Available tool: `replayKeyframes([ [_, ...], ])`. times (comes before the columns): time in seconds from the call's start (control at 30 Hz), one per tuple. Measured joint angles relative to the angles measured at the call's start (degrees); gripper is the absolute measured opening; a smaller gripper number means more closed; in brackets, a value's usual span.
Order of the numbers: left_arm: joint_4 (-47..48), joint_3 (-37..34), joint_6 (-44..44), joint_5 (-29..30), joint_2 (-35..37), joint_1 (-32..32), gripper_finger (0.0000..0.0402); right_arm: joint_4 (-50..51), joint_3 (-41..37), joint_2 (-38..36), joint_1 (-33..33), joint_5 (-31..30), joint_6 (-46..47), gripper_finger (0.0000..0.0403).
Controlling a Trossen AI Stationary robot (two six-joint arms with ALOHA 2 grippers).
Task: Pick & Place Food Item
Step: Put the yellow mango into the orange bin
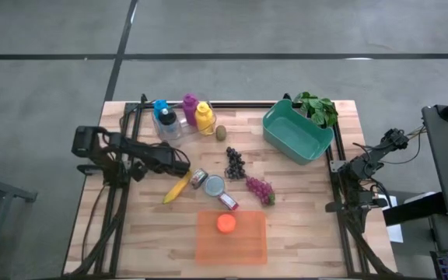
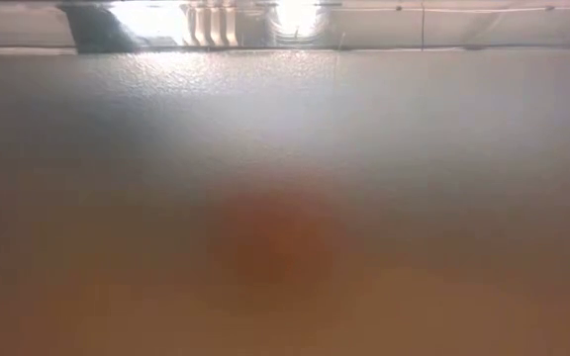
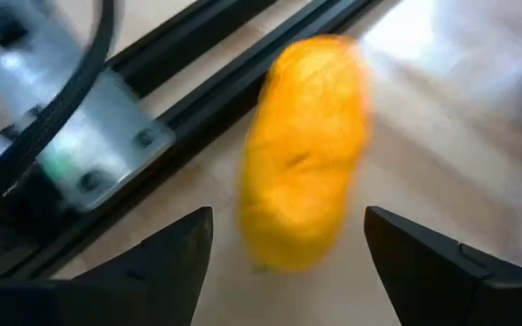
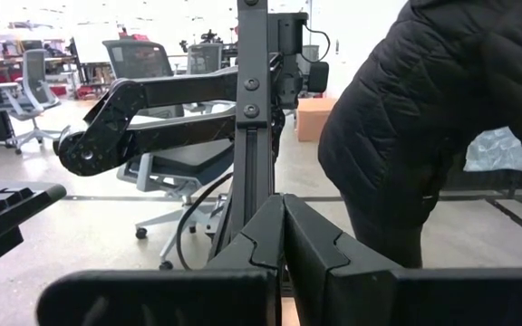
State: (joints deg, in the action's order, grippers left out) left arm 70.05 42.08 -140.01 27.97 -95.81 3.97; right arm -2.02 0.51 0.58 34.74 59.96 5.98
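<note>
We count one banana point(image 1: 176, 187) lying on the table point(image 1: 302, 218), at its left side beside the two cans point(image 1: 208, 183). Our left gripper point(image 1: 179, 168) hangs just above the banana's upper end, fingers point(image 3: 166, 263) spread apart and holding nothing. We see two grape bunches point(image 1: 235, 162), four bottles point(image 1: 185, 115), one teal bin point(image 1: 295, 132) and one orange tray point(image 1: 247, 243). Our right gripper point(image 4: 282, 237) waits closed off the table's right edge, facing one person point(image 4: 442, 118).

Wooden table point(image 1: 302, 225), top surface and contents.
It carried a banana point(image 1: 176, 188), two grape bunches point(image 1: 234, 162), a kiwi point(image 1: 221, 132), cans point(image 1: 214, 186), bottles point(image 1: 185, 115), a teal bin point(image 1: 296, 134), a leafy plant point(image 1: 317, 107) and an orange tray point(image 1: 247, 245).
</note>
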Motion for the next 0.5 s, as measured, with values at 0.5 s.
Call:
replayKeyframes([
  [0.5, -2.8, -2.6, -2.3, -0.1, -3.5, 0.3, 0.0292, 0.0, 0.0, 0.0, 0.0, 0.0, 0.0, 0.0008],
])
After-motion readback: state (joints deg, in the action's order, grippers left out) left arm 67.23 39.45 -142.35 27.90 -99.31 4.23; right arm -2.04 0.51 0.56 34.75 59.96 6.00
